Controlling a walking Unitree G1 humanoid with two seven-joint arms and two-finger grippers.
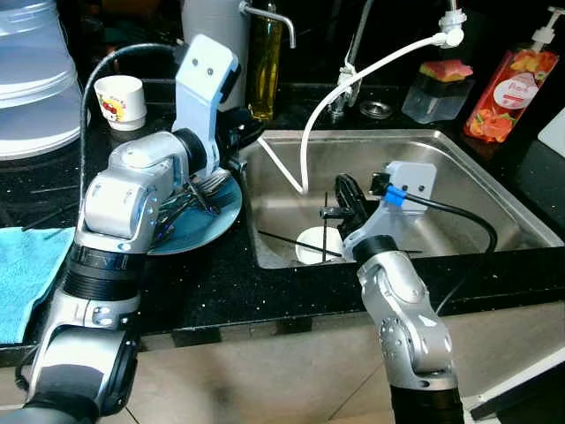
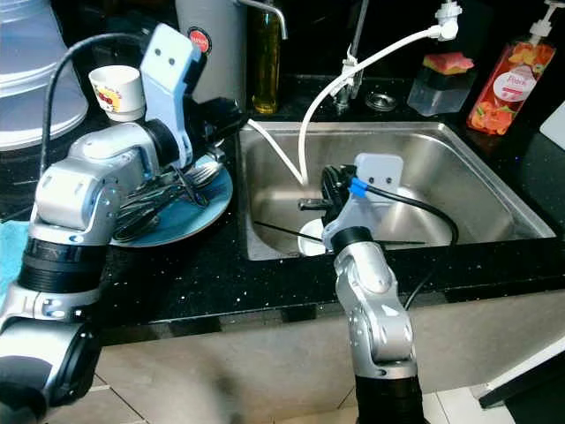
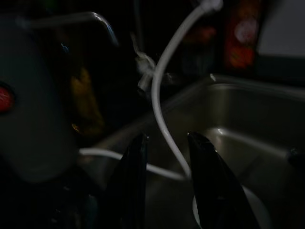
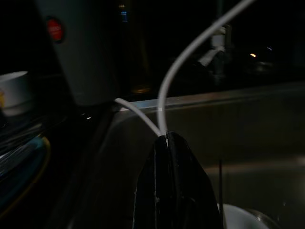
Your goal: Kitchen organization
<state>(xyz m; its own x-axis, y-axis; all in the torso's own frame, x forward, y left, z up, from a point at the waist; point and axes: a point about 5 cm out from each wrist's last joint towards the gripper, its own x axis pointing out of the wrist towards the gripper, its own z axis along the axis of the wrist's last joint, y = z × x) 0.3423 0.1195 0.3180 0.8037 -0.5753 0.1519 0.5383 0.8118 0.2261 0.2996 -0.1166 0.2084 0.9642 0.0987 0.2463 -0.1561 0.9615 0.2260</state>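
Blue plate (image 1: 221,212): on the black bench (image 1: 221,291), just left of the sink's left rim, loaded with a heap of cutlery (image 1: 190,199), forks among them.

Steel sink (image 1: 477,177): set into the bench, right of the plate. A white bowl (image 1: 311,243) lies on its floor at the near left, with thin dark sticks lying across it. A white hose (image 1: 353,75) curves down from the far right into the basin.

Left pincer (image 3: 164,157): out past the plate, over the sink's far left corner; the wrist view shows its two black fingers (image 3: 133,181) parted with a gap between them, nothing held.

Right pincer (image 4: 167,138): inside the sink, above the white bowl; its fingers are pressed together at the tips, with the white hose passing just behind them. Whether anything is pinched between them cannot be told.

Far bench, left to right: white cup with a red print (image 1: 121,100), tall grey canister with a spout (image 1: 221,26), bottle of yellow oil (image 1: 263,66), tap (image 1: 346,84), clear holder with a red and yellow sponge (image 1: 439,88), orange pump bottle of soap (image 1: 510,93).

Left edge: stacked clear containers (image 1: 31,79) at the far left; a turquoise cloth (image 1: 26,265) at the near left, on the bench.
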